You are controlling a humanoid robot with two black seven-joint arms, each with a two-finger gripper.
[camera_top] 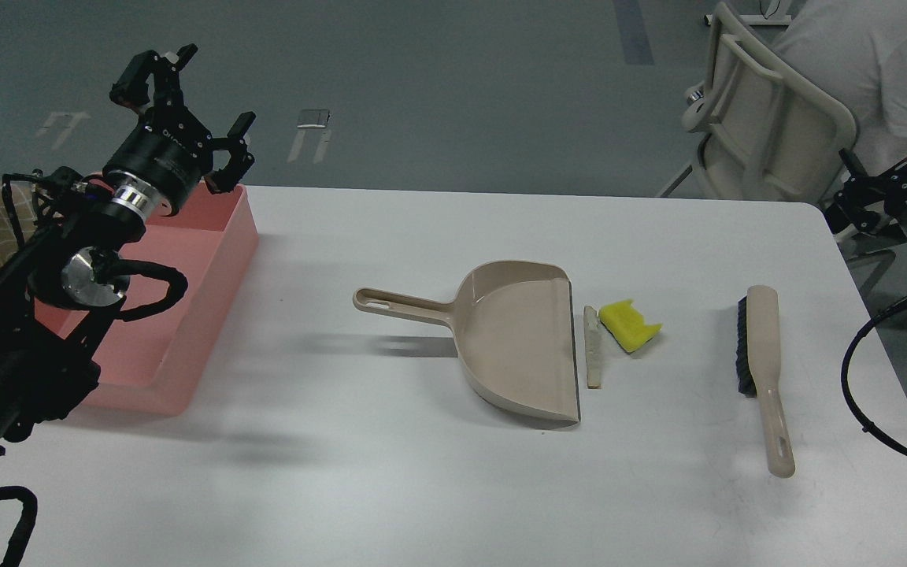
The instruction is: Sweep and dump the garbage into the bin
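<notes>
Two scraps lie mid-table: a bread slice (593, 347) just off the beige dustpan's (518, 339) lip, a yellow sponge chunk (628, 325) just right, a brush (760, 361) farther right. Far left sits the pink bin (186, 315), the left gripper (186, 118) spread, empty, above it. The right gripper's (855, 206) fingers are spread too, empty.

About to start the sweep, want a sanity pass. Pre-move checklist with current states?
1. Left end effector open and empty, raised above the pink bin: ok.
2. Right end effector open and empty, raised at the frame edge: ok.
3. Brush free on the table, handle toward me: ok.
4. Dustpan flat, mouth facing the scraps: ok.
5. Yellow sponge chunk and bread slice lie between dustpan and brush: ok.
6. Tools grasped: not ok, neither held.
</notes>
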